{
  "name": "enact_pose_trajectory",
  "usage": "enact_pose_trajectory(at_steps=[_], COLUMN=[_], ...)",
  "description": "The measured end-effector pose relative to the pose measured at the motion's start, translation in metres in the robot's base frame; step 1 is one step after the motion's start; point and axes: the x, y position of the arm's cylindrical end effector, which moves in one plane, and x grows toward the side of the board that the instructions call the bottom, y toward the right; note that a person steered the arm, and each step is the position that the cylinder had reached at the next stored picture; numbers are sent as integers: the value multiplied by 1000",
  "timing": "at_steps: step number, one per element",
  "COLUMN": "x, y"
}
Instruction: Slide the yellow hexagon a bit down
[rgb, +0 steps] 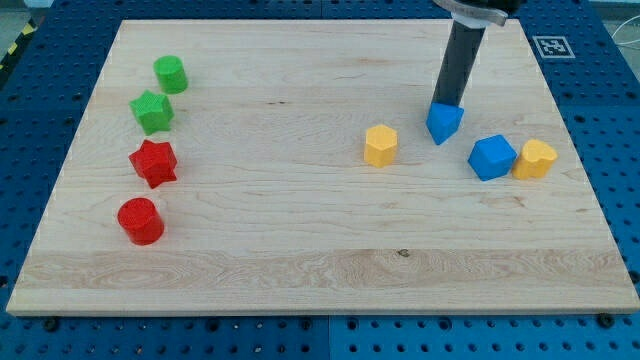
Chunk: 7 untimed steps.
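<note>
Nearest the view's bottom, a red cylinder (140, 221) is sitting at the wooden board's (300, 260) left, with a red star (153, 163), a green star (152, 111) and a green cylinder (170, 74) lining up above it. At the right, a blue cube (492, 157) is touching a yellow heart-shaped block (535, 159). The yellow hexagon (380, 145) is lying right of centre. Farther up, my tip (447, 104) is resting against a small blue block (444, 122), well apart from the hexagon. The rod has no claw, so nothing is being grasped.
</note>
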Motion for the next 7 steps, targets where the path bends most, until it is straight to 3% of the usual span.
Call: enact_pose_trajectory(at_steps=[3,7], x=[44,-14], y=[-10,-44])
